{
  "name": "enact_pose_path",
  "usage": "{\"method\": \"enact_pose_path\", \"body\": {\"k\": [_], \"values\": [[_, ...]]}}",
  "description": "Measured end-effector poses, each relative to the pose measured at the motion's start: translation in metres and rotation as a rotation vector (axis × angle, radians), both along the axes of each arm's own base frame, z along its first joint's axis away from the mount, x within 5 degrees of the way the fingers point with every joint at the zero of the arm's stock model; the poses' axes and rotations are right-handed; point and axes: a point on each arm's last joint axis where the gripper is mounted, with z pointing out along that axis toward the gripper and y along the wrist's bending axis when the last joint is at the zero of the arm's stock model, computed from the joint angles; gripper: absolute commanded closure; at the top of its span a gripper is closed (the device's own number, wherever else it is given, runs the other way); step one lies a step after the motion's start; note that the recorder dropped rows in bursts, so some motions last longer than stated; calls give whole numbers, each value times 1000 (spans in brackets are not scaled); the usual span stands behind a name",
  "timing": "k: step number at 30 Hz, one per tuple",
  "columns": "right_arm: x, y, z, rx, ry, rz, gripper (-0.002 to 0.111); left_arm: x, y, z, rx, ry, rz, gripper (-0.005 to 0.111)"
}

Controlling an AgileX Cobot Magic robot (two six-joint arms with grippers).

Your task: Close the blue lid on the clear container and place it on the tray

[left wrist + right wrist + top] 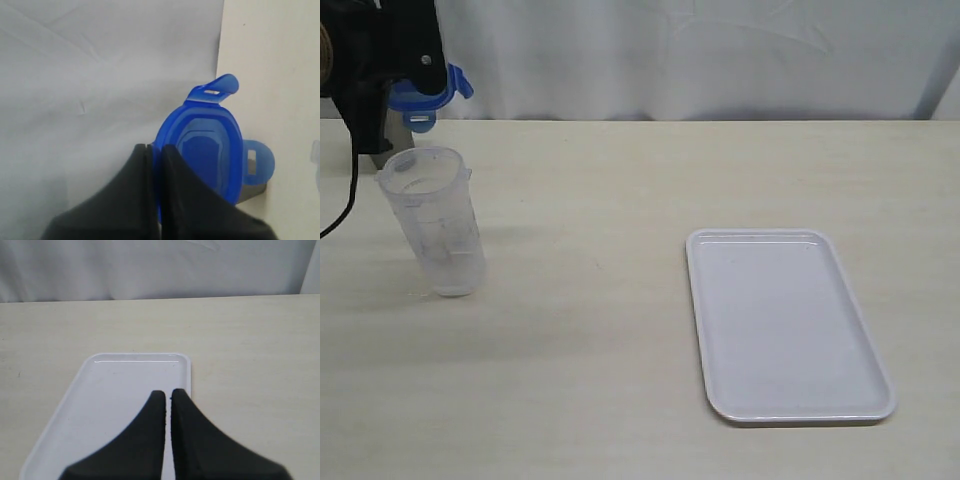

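Holding the blue lid point(210, 150) pinched by the left gripper point(156, 147), raised near the open clear container point(435, 225); calls for centring over its mouth and lowering. Hovering the right gripper point(164, 394), pressed together and empty, short of the tray point(785, 325).

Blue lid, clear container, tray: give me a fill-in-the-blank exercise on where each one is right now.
1. The blue lid is pinched in the jaws of the ____ arm.
2. The clear container stands upright on the ____, apart from the tray.
3. The right gripper, jaws shut on nothing, hovers short of the ____.
Missing words: left; table; tray.
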Motion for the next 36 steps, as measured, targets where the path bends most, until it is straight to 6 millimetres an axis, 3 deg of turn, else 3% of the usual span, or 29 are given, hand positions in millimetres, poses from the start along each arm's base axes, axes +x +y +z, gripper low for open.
{"method": "enact_pose_path", "body": {"k": [5, 12, 24, 31, 36], "values": [[0, 0, 0, 0, 0, 0, 104, 7, -1, 10, -19, -40, 21, 107], [0, 0, 0, 0, 0, 0, 104, 23, -1, 41, -89, -122, 94, 107], [0, 0, 0, 0, 0, 0, 104, 22, 7, 54, -35, -238, 329, 107], [0, 0, 0, 0, 0, 0, 104, 15, -7, 63, -105, -344, 376, 107], [0, 0, 0, 0, 0, 0, 104, 7, -29, 57, -128, -312, 268, 107]]}}
